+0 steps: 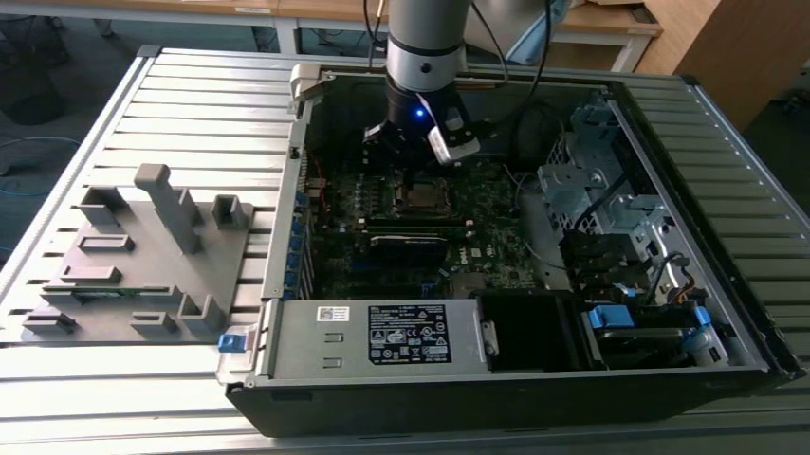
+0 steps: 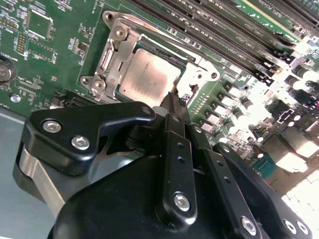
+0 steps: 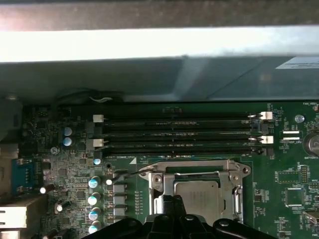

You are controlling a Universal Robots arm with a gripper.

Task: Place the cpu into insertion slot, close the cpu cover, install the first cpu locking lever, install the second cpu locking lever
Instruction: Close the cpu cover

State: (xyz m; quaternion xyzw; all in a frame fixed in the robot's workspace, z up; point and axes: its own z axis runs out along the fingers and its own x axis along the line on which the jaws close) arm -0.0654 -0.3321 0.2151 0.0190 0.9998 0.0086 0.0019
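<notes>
Open black and silver computer case [image 1: 506, 409] lying on a slatted metal table [image 1: 190, 85]. One arm reaches down into its far half. Case walls ring the work on all sides. A silver drive cage [image 1: 582, 180] crowds the exterior view's right, and a grey power supply box [image 1: 317, 336] blocks the near edge.

One black two-fingered gripper [image 2: 173, 102], fingers pressed together. The tips are at the edge of the small square silver-rimmed insertion slot [image 1: 422, 196]. Cannot tell whether anything thin is pinched between them.

One cpu [image 2: 149, 74], a flat square chip with a dull silvery-tan top, seated in the slot. One cpu cover [image 2: 197, 74], a thin silver frame plate, lies down around it with the chip showing through the cut-out.

Four long black memory slots [image 3: 179, 134] run parallel just beside the socket, so there is little room on that side. More black memory slots lie on the opposite side.

The first wrist view shows a thin wire rod [image 3: 128, 173] jutting out from one socket corner. The exterior view shows one grey moulded fixture tray [image 1: 127, 284] on the table, well apart from the case, on that view's left.
</notes>
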